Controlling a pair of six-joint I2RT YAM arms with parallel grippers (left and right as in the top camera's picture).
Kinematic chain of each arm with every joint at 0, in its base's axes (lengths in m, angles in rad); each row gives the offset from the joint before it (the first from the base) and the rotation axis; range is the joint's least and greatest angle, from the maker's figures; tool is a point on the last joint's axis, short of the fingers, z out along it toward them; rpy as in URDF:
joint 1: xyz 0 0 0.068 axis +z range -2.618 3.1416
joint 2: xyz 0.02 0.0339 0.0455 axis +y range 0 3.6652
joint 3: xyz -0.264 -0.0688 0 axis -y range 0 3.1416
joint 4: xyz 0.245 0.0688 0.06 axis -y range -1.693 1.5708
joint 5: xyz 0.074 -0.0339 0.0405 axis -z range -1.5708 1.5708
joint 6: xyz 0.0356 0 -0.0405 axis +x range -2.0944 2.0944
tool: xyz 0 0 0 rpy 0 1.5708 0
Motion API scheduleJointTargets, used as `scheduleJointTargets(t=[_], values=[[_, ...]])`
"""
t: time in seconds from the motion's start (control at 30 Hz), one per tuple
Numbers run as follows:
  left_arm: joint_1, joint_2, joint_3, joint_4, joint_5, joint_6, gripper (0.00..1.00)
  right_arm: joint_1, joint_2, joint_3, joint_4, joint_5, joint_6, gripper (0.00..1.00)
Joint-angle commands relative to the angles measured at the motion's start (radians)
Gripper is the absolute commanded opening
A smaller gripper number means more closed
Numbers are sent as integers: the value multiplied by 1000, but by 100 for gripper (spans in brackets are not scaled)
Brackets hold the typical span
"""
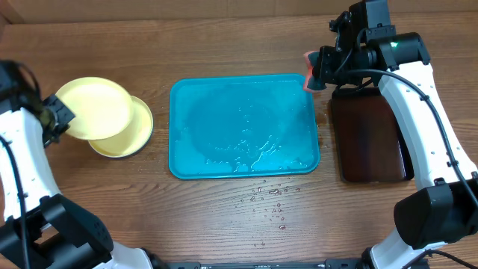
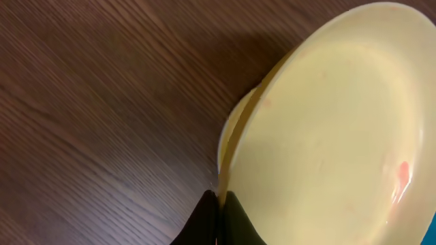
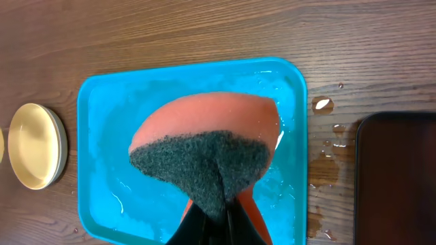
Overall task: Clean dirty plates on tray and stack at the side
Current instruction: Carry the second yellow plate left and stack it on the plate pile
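The turquoise tray (image 1: 246, 161) lies wet at the table's middle with no plate on it; it also shows in the right wrist view (image 3: 102, 136). My left gripper (image 1: 58, 116) is shut on the rim of a pale yellow-green plate (image 1: 93, 104) and holds it tilted over a stack of plates (image 1: 136, 136) left of the tray. In the left wrist view the jaws (image 2: 219, 204) pinch this plate (image 2: 327, 136), which has a small red smear. My right gripper (image 1: 320, 71) is shut on an orange sponge (image 3: 204, 129) with a dark scouring side, above the tray's far right corner.
A dark brown tray (image 1: 370, 138) lies right of the turquoise tray. Water drops (image 1: 272, 198) dot the wood in front of the tray. The plate stack also shows in the right wrist view (image 3: 34, 146).
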Motion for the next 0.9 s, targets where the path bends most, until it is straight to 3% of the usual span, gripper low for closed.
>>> scheduleJointTargets(t=[0.0,0.4,0.63,0.87], values=[[8,-32,-75,54,82,43,4,-1,-3,5,5,10,-4,4],[4,-31,-324,324,5,41,5,-1,-3,5,-10,10,-5,4],[4,-31,-341,356,26,26,40,-1,-3,5,-11,10,-5,4],[4,-32,-330,354,156,37,50,-1,-3,5,-11,9,-4,4]])
